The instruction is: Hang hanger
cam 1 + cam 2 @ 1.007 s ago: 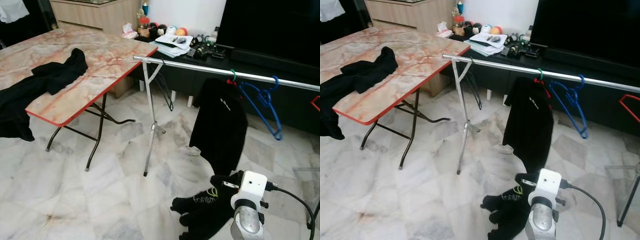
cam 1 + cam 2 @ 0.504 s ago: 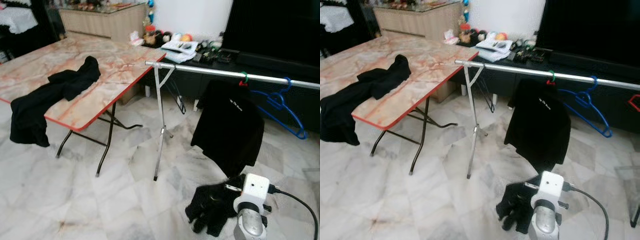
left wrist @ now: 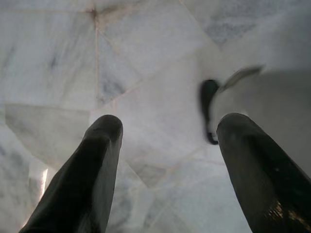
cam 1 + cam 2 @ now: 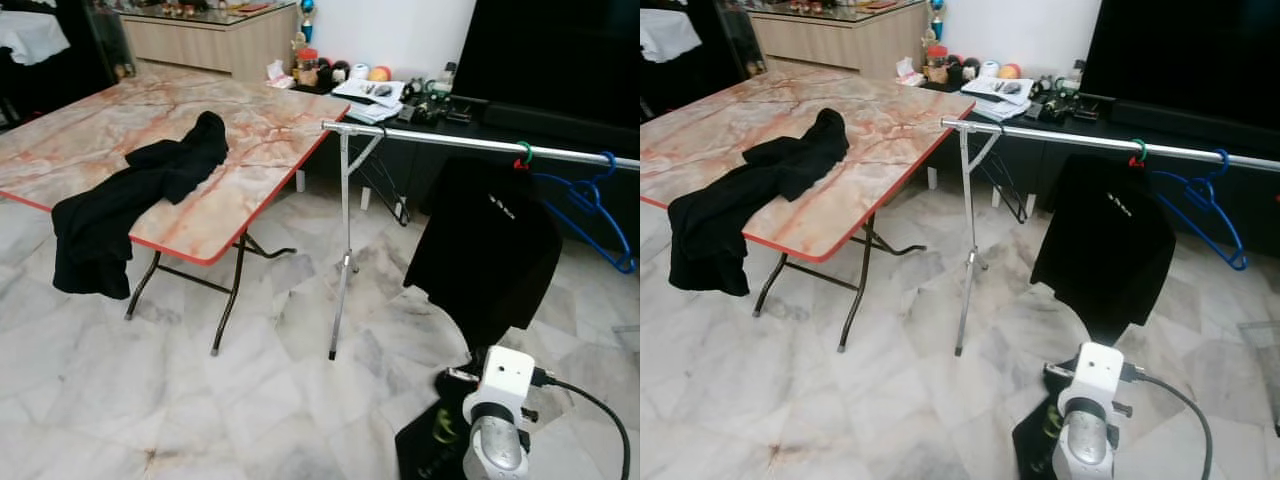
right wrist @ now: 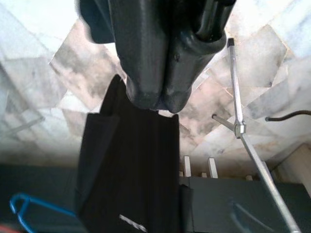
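Note:
A silver clothes rail (image 4: 470, 144) stands on the marble floor beside the table. On it hang a black shirt (image 4: 490, 250), on a hanger with a green and red hook (image 4: 523, 156), and an empty blue hanger (image 4: 603, 200). My right arm, with its white wrist camera (image 4: 505, 375), is low at the front right, and a black garment with a green logo (image 4: 435, 445) hangs beneath it. In the right wrist view my right gripper (image 5: 155, 99) is shut, with dark cloth beside its fingers. My left gripper (image 3: 165, 128) hangs open over bare floor.
A folding table with a marble-look top (image 4: 250, 130) stands on the left, and a black garment (image 4: 140, 190) is draped over its near edge. Behind the rail a low dark cabinet (image 4: 400, 100) holds clutter beneath a big dark screen (image 4: 560, 50). The rail's stand (image 4: 342, 260) is mid-floor.
The camera has swung left, so table and rail sit further right in the picture. The black garment now hangs lower under my right wrist.

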